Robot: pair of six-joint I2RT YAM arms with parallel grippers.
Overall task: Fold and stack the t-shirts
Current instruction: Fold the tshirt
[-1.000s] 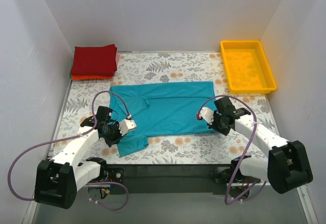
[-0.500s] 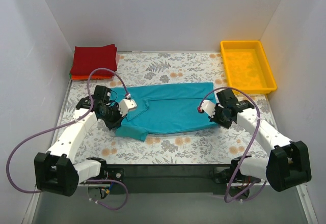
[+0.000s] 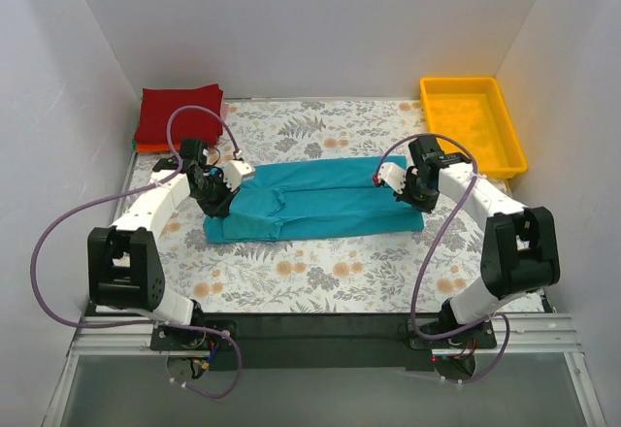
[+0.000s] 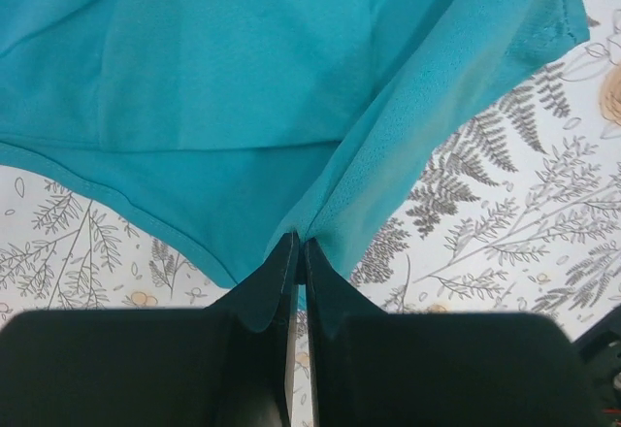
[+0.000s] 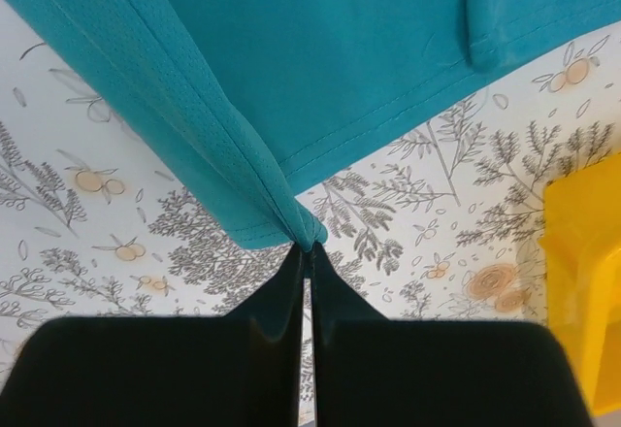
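The teal-blue t-shirt (image 3: 310, 202) lies across the middle of the floral table, folded lengthwise into a band. My left gripper (image 3: 231, 173) is shut on its left edge; the left wrist view shows the cloth (image 4: 243, 87) pinched between the black fingers (image 4: 272, 291). My right gripper (image 3: 383, 177) is shut on its right edge; the right wrist view shows the hem (image 5: 291, 107) pinched at the fingertips (image 5: 291, 281). A stack of folded shirts, dark red (image 3: 179, 114) on top with orange and green edges below, sits at the back left.
A yellow plastic tray (image 3: 473, 126) stands at the back right, also in the right wrist view (image 5: 582, 281). White walls close the table on three sides. Purple cables loop from both arms.
Both grippers carried the shirt's near edge away from the arms toward its far edge, folding the shirt in half lengthwise. The sleeve that hung near the front left is now tucked in.
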